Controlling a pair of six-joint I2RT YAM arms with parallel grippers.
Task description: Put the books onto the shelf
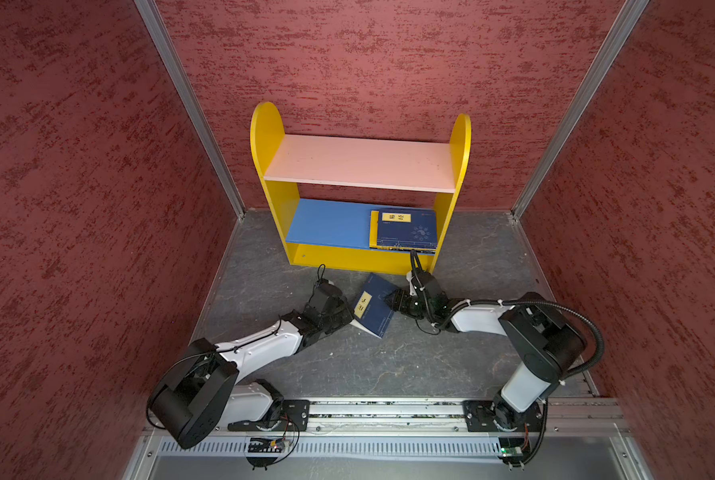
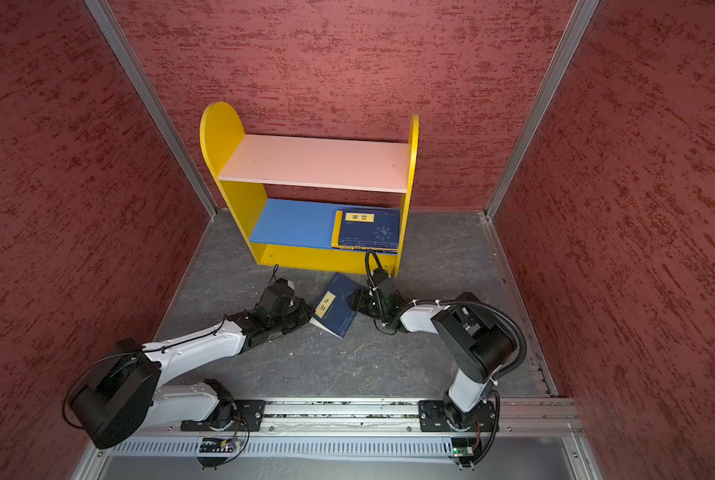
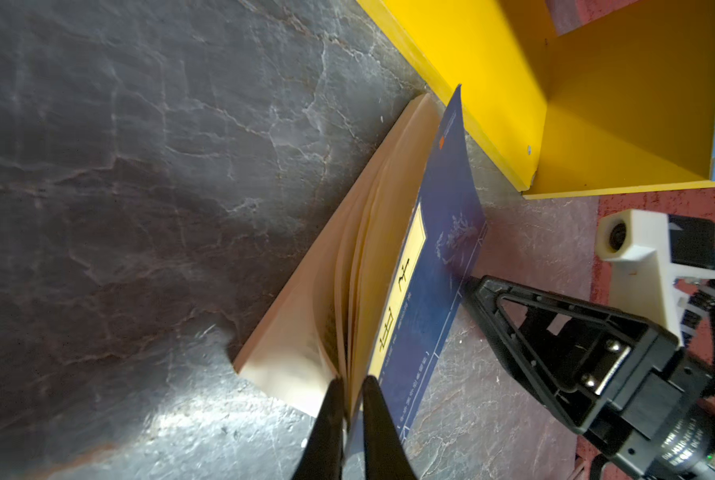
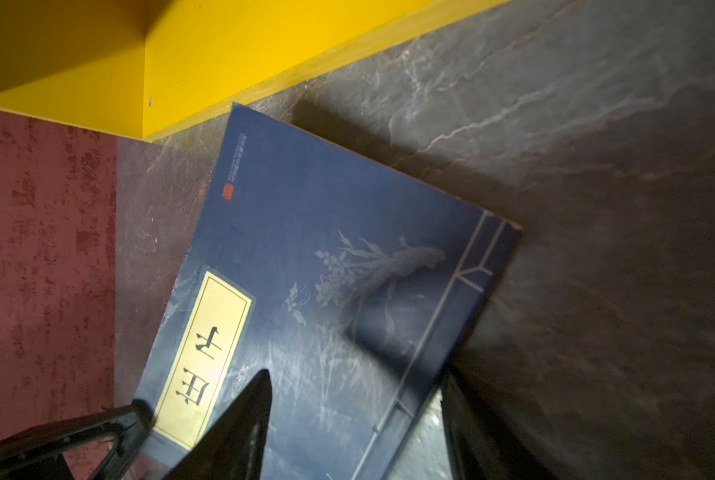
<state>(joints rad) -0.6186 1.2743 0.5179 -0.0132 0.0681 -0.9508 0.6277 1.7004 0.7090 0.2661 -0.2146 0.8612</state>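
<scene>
While the left gripper (image 3: 353,386) has its two fingers pressed together on the lifted front cover and a few leaves of one navy book (image 1: 373,305), the right gripper (image 4: 355,374) faces it from the book's far side with its two fingers spread wide. That book sits on the grey floor (image 1: 347,365) between the two sets of fingertips, tilted, its pages fanned open below the pinched cover and its yellow label just ahead of the left fingers. In the right wrist view one right finger hangs over the cover near the label and the other stands past the spine edge, so the spine lies between them; whether either presses on it I cannot tell. Beyond both grippers stands one shelf (image 1: 272,137) with two boards: the pink upper board (image 1: 360,160) is bare, and the blue lower board (image 1: 326,222) carries one stack (image 1: 407,228) just beyond the right fingers. A second navy book tops it, one yellow book (image 1: 374,228) shows beneath; what lies lower I cannot count.
</scene>
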